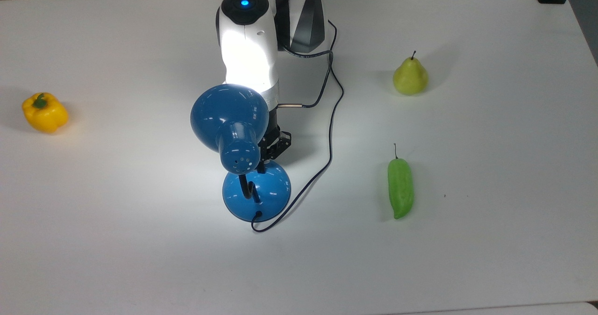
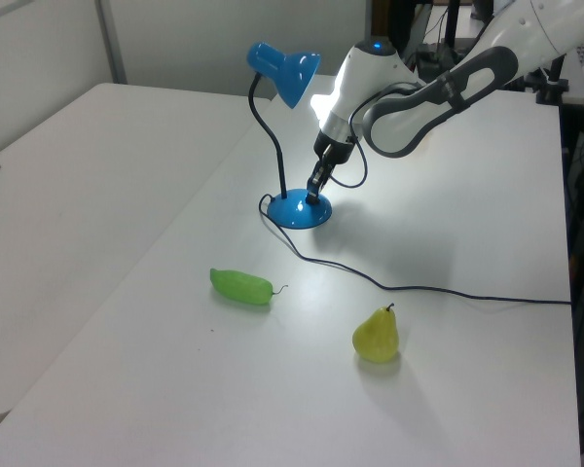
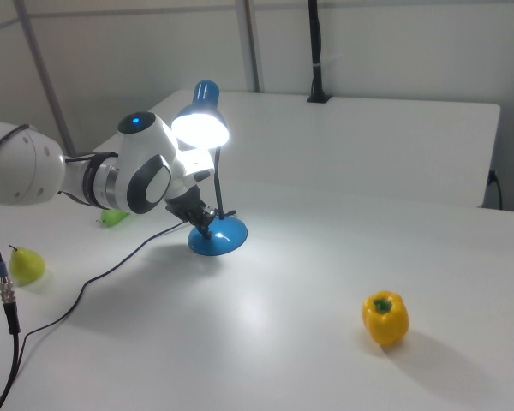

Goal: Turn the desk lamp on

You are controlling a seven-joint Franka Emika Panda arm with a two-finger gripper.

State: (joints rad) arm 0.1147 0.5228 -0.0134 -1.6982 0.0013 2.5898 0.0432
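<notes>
The blue desk lamp (image 1: 229, 111) stands mid-table and is lit: its shade (image 3: 201, 128) glows and throws a bright pool on the table and my arm. My gripper (image 1: 264, 163) points down, shut, with its tip touching the top of the round blue base (image 1: 261, 193), beside the black gooseneck. In the left view the gripper (image 2: 312, 197) presses on the base (image 2: 294, 212) from the left view's right. In the right view the gripper (image 3: 207, 228) meets the base (image 3: 224, 241) from the right view's left. The thin black cord (image 1: 331, 132) runs from the base toward the arm's mount.
A yellow bell pepper (image 1: 44, 113) lies at the top view's far left. A pear (image 1: 410, 77) and a long green pepper (image 1: 400, 189) sit at the top view's right. A loose cable (image 2: 448, 290) crosses the table in the left view.
</notes>
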